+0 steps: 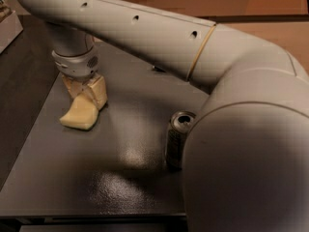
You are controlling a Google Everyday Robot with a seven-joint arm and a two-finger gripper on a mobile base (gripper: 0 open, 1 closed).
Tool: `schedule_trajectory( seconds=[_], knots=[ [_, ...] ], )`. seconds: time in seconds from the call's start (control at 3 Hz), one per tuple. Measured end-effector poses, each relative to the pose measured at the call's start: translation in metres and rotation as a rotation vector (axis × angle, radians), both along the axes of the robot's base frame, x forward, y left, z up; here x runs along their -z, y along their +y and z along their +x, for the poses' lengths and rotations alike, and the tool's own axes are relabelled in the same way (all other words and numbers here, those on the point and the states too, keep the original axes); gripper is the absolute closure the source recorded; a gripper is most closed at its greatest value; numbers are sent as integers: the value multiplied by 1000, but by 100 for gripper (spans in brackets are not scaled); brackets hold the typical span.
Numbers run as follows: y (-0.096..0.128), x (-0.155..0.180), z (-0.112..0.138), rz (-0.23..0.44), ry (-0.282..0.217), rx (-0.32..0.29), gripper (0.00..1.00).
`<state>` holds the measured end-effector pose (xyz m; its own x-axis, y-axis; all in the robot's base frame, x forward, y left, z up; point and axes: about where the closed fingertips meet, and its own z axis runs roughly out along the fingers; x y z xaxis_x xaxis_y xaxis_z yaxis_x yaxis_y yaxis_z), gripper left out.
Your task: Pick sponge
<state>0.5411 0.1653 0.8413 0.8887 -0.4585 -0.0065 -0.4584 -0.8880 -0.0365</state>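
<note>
The pale yellow sponge (78,115) lies on the dark table (120,178) at the left. Its far end rises between the beige fingers (98,91) of my gripper (85,94). The gripper points straight down from the grey wrist and is shut on that far end. The sponge's near end still touches the table. The big white arm crosses the top of the view.
A dark drink can (178,139) stands upright on the table to the right of the sponge, close to the arm's large near segment (246,168). The table's left edge runs close beside the sponge. A pale object (7,23) sits at the far left.
</note>
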Motion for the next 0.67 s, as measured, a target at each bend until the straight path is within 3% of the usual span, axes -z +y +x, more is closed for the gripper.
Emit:
schedule_trajectory(
  seconds=[0.33, 0.67],
  knots=[
    [2, -15, 5, 26, -17, 50, 87],
    [-1, -44, 15, 80, -35, 116, 100]
  ],
)
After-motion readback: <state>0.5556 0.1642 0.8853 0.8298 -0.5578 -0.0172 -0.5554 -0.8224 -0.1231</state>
